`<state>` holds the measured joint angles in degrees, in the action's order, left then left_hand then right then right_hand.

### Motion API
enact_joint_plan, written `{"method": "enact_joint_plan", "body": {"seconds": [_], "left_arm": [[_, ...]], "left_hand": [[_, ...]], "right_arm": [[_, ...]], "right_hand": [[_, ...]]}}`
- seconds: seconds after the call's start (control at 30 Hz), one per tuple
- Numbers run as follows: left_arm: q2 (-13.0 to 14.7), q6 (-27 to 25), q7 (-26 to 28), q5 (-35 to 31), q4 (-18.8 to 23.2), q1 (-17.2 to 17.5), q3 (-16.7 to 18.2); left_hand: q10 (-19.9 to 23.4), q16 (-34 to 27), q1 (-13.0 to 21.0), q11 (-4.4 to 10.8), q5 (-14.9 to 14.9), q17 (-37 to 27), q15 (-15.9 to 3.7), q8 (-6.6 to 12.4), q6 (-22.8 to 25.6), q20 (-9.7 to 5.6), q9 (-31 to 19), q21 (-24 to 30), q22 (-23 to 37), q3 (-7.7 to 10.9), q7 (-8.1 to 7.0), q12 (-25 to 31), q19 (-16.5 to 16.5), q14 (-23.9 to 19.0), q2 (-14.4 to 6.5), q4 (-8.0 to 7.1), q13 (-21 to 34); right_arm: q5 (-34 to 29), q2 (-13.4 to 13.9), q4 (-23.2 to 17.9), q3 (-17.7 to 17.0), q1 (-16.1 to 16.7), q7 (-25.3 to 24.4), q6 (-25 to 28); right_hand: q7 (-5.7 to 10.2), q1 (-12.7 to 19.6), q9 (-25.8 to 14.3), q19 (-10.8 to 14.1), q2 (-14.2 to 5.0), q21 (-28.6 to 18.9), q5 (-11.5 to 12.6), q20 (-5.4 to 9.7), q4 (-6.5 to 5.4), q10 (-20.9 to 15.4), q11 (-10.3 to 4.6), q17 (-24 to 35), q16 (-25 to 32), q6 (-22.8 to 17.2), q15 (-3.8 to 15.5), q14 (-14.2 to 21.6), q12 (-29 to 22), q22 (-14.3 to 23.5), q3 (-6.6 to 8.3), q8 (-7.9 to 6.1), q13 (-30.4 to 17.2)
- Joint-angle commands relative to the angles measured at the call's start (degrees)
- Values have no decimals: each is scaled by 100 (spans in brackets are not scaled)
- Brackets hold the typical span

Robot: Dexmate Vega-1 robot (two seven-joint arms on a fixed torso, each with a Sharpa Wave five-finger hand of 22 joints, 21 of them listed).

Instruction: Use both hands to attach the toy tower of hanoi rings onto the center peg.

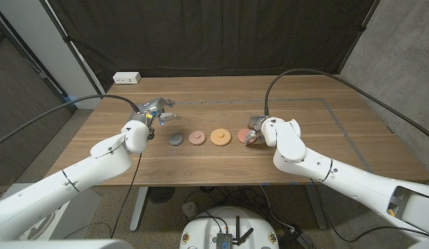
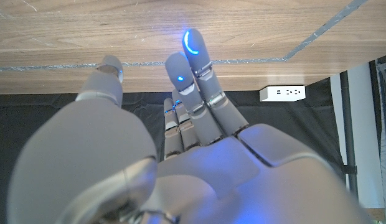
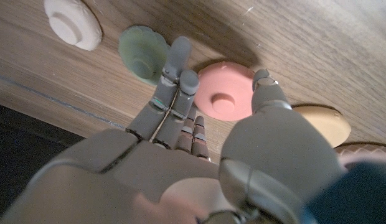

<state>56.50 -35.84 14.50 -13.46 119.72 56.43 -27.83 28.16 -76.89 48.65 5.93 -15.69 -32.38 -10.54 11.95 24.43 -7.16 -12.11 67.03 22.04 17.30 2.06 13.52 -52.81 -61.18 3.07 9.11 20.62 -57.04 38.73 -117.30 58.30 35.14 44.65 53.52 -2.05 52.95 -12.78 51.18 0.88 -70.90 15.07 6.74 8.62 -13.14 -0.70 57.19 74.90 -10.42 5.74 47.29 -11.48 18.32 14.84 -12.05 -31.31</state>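
Reaching right hand (image 3: 199, 155) spread, holding nothing, fingertips beside pink ring (image 3: 225, 90), left hand (image 2: 180, 155) empty, fingers apart

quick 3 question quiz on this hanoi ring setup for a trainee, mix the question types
1. True or false: the left hand holds a ring.
2. Which ring lies closest to the right hand in the head view? A) dark grey ring B) orange ring C) red ring
3. Fill in: the white thing at the table's far edge is a ___.
Key: 1 false, its fingers are apart and empty. 2 C. 3 power strip.
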Motion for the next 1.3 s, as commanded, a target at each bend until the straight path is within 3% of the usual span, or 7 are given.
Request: {"method": "enact_joint_plan", "body": {"seconds": [0.03,0.17,0.27,0.53,0.93,1.2,1.3], "left_arm": [[4,58,29,52,-40,38,35],[9,76,24,60,-50,41,33],[14,77,18,60,-52,43,28],[20,75,22,67,-46,59,30],[20,72,21,59,-23,56,26],[17,77,30,65,-9,74,31],[15,75,28,65,-7,75,28]], "left_hand": [[35,-29,5,-11,-31,-3,-194,-26,32,-482,-18,64,-18,-23,15,-20,26,21,-70,3,26],[39,-60,3,-11,-32,-17,-194,-25,38,-482,-19,94,-34,-24,11,-23,42,5,-73,2,34],[41,-48,3,-4,-34,6,-195,-29,29,-482,-19,111,-49,-24,12,-26,49,25,-76,3,37],[45,-88,5,-9,-39,-7,-195,-29,35,-481,-20,184,-68,-23,5,-38,65,21,-79,6,43],[51,-126,1,-1,-42,-12,-194,-32,34,-481,-20,235,-124,-23,15,-46,94,8,-89,3,51],[57,-101,0,-3,-43,25,-194,-31,38,-481,-21,266,-134,-21,21,-47,100,43,-95,2,54],[64,-106,0,-3,-44,26,-195,-30,42,-481,-21,277,-138,-21,18,-46,102,41,-96,2,54]], "right_arm": [[-70,-29,41,88,-38,107,36],[-160,-87,114,145,-59,150,108],[-714,-51,247,450,-202,376,43],[-827,-166,334,244,-7,335,-117],[-933,-130,176,-67,270,457,-352],[-932,-178,202,-235,383,418,-500],[-902,-193,207,-305,431,353,-537]], "right_hand": [[-18,41,-2,-21,-64,-51,29,545,-1,-76,3,17,48,17,671,42,-39,-6,-20,-12,-13],[-21,42,-1,-26,-69,-64,32,544,0,-72,-5,6,43,19,670,31,-36,-17,-24,-13,-12],[-21,44,0,-32,-77,-80,37,543,1,-74,0,17,56,19,670,34,-35,-36,-27,-14,-8],[-6,48,4,-60,-85,-136,45,544,7,-71,-1,-17,61,21,672,20,-35,-108,-54,-19,-8],[-3,39,7,-80,-99,-222,54,542,3,-111,-12,-50,69,20,672,19,-53,-159,-82,-24,-22],[42,58,6,-51,-138,-316,70,543,8,-345,-102,30,162,-161,675,120,-140,-220,-81,-93,-57],[46,54,5,-5,-169,-397,81,543,2,-566,-168,183,264,-415,674,236,-212,-235,-65,-183,-81]]}}
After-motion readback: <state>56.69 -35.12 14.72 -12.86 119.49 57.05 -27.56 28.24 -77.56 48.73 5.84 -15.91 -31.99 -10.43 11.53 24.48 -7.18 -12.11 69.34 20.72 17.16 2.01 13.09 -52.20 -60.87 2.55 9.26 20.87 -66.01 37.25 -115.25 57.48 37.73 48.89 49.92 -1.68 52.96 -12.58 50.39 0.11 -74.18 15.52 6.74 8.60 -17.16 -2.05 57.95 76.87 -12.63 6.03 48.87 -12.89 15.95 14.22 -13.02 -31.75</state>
